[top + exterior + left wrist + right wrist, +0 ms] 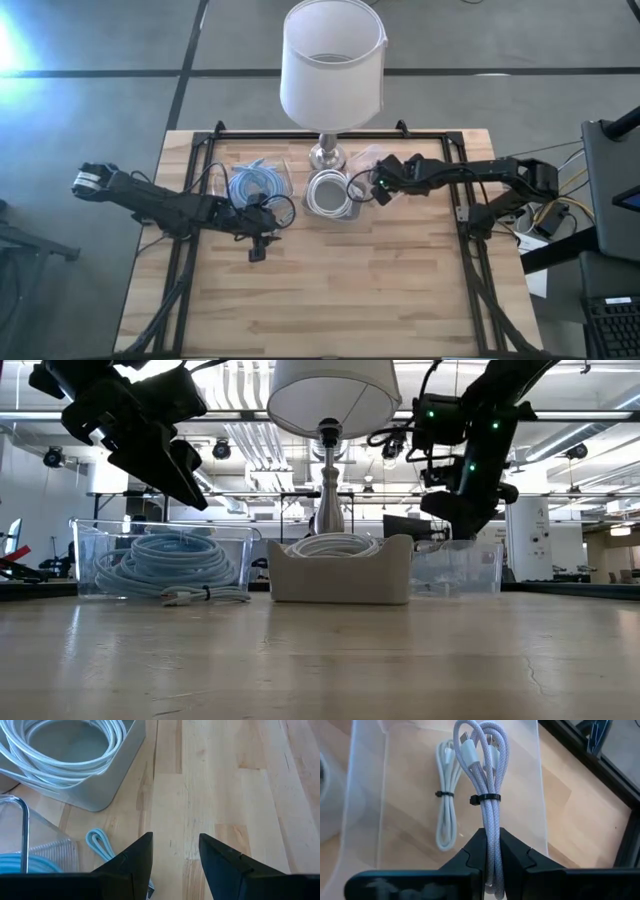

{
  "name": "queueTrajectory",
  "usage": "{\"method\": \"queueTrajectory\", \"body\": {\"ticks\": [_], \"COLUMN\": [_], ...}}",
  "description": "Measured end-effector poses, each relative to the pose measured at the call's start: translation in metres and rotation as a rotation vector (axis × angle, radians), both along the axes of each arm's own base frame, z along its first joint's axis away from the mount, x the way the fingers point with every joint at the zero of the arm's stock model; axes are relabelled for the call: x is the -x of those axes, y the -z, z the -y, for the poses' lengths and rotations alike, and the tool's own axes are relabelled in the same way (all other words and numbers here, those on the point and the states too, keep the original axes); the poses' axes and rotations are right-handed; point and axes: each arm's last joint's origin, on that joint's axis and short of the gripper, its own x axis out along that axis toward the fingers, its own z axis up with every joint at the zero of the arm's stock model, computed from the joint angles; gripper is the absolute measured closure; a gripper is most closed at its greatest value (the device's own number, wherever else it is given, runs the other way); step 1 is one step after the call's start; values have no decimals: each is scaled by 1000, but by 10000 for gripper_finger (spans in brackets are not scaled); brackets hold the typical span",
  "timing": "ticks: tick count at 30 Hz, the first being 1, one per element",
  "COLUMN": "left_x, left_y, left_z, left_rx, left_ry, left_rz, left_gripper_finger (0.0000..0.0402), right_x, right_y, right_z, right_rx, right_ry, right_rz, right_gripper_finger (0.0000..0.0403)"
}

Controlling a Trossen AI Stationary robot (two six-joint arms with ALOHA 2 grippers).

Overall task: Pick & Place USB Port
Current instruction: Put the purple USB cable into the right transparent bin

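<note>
My right gripper (pixel 490 840) is shut on a bundled pale lilac braided USB cable (pixel 482 770) with a black tie, over the right clear bin (pixel 365 795). A second white cable bundle (pixel 447 795) lies on that bin's floor. In the high view this gripper (pixel 378 192) is just right of the grey middle bin (pixel 328 192), which holds coiled white cable. My left gripper (pixel 175 842) is open over bare wood, in front of the left clear bin (pixel 258 185), which holds blue cable. A loop of blue cable (pixel 100 845) lies on the table beside its fingers. My right gripper pinches the USB cable bundle between its two fingers on the strands just below the black tie (pixel 490 822). The bundle runs along the fingers. Its plug end (pixel 467 742) sticks out ahead over the bin, and the other end passes back between the fingers.
A lamp with a white shade (pixel 333 60) stands at the table's far middle, its base behind the grey bin (pixel 340 570). A black frame (pixel 462 200) borders the table's left and right sides. The near half of the wooden tabletop (pixel 350 290) is bare.
</note>
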Motion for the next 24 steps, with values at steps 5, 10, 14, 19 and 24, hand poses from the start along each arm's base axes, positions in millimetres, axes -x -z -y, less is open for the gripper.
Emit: {"method": "queueTrajectory", "body": {"ticks": [5, 10, 14, 19, 24], "left_x": [0, 0, 0, 0, 0], "left_y": [0, 0, 0, 0, 0], "left_z": [0, 0, 0, 0, 0], "left_rx": [1, 1, -3, -7, -7], "left_ry": [0, 1, 4, 7, 7], "left_rz": [3, 3, 3, 3, 3], "left_gripper_finger": [239, 239, 239, 239, 239], "right_x": [4, 7, 7, 9, 10], "right_y": [7, 14, 16, 17, 18], "right_z": [-1, -2, -3, 1, 6], "right_rx": [-8, -39, -50, -50, -92], "right_ry": [4, 15, 10, 3, 16], "right_rz": [-19, -9, 9, -7, 5], "right_gripper_finger": [369, 369, 369, 369, 369]}}
